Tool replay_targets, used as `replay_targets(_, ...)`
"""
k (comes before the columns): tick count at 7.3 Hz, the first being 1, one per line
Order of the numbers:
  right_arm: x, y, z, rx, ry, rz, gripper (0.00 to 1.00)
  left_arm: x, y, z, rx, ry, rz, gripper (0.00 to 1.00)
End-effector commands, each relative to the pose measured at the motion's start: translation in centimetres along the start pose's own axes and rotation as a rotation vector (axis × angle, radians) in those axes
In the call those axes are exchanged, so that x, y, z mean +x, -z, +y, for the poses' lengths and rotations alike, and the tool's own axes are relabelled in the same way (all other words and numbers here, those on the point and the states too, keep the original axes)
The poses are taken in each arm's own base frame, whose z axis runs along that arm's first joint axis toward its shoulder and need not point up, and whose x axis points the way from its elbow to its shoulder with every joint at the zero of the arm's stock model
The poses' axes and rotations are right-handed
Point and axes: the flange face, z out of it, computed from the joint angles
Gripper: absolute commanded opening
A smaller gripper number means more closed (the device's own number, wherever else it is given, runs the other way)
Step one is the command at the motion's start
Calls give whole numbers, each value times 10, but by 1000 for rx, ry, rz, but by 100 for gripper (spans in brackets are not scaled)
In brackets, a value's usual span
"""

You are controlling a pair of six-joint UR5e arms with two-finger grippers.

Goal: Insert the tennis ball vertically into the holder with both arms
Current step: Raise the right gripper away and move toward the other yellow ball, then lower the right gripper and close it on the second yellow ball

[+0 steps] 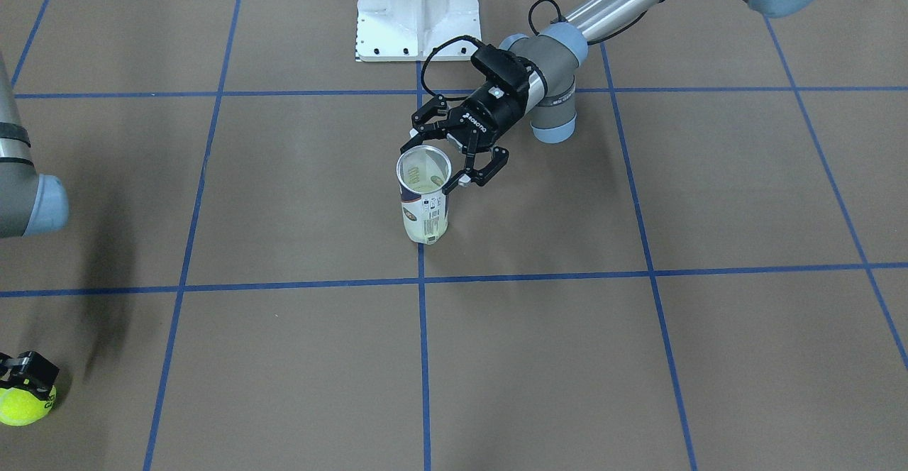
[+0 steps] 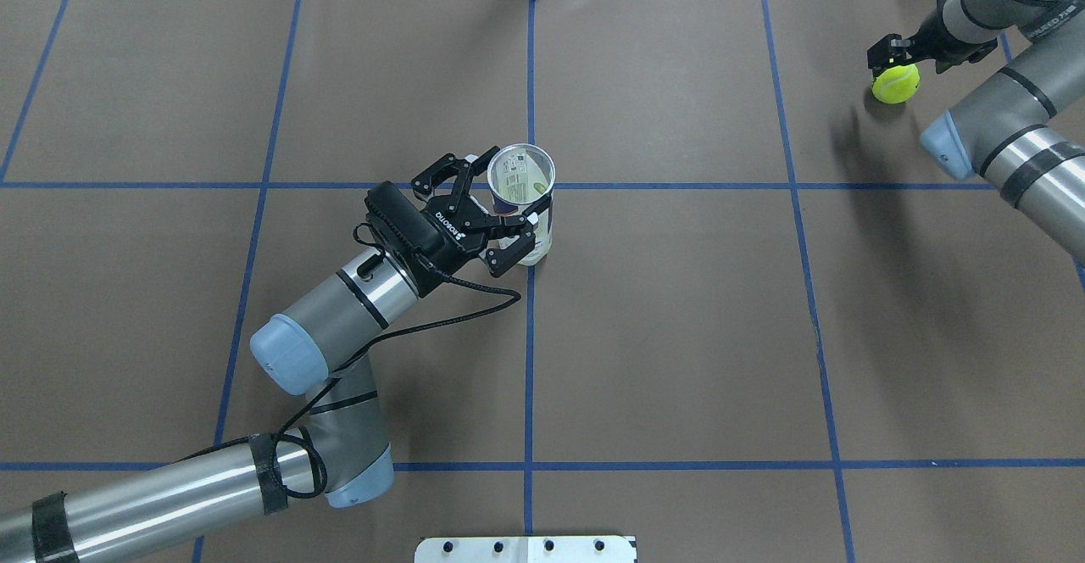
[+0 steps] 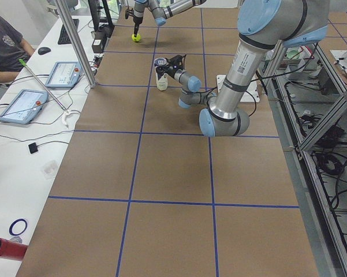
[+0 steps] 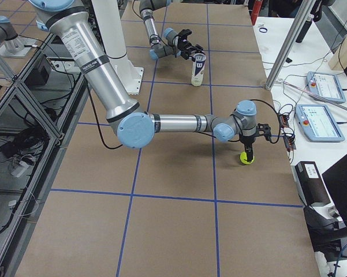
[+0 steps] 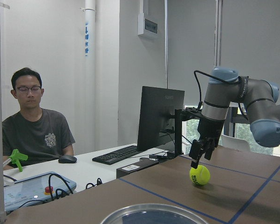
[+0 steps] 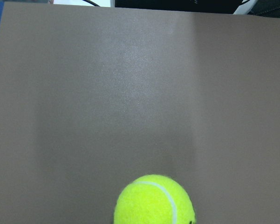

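Observation:
The holder (image 2: 536, 236), a clear can with a white and navy label, stands upright with its open end up at the table's middle. My left gripper (image 2: 506, 192) reaches in sideways, one finger on each side of the whole can near its top, shut on it. The holder's rim (image 5: 153, 212) shows at the bottom of the left wrist view. A yellow tennis ball (image 2: 896, 85) rests on the table at the far right. My right gripper (image 2: 892, 58) points straight down just above the ball's top, open, fingers apart from the ball. The ball (image 6: 154, 200) fills the lower edge of the right wrist view.
The white robot base (image 1: 417, 10) stands behind the holder on the robot's side. Blue tape lines (image 2: 530, 334) cross the brown table. An operator (image 5: 35, 126), a monitor (image 5: 160, 116) and control tablets (image 3: 62, 74) sit on a side desk beyond the ball.

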Motion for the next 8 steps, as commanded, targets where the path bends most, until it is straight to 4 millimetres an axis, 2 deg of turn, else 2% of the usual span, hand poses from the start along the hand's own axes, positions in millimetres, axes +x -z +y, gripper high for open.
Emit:
replay_targets(1,1,-26,12,33,14,11,98,0,0,0,0,0,0,87)
replay_targets(2,1,-26,12,33,14,11,97,0,0,0,0,0,0,87)
replay_targets(3,0,-25,10,35,13,9,71,0,0,0,0,0,0,87)
replay_targets(4,0,-25,10,33,12,11,1,0,0,0,0,0,0,87)
replay_targets(6,-4,-22,8,40,18,5,0,-1,0,-1,1,-1,-1,87)
replay_targets(8,-36,31,-20,87,24,-34,0,-1,0,-1,2,1,0,87)
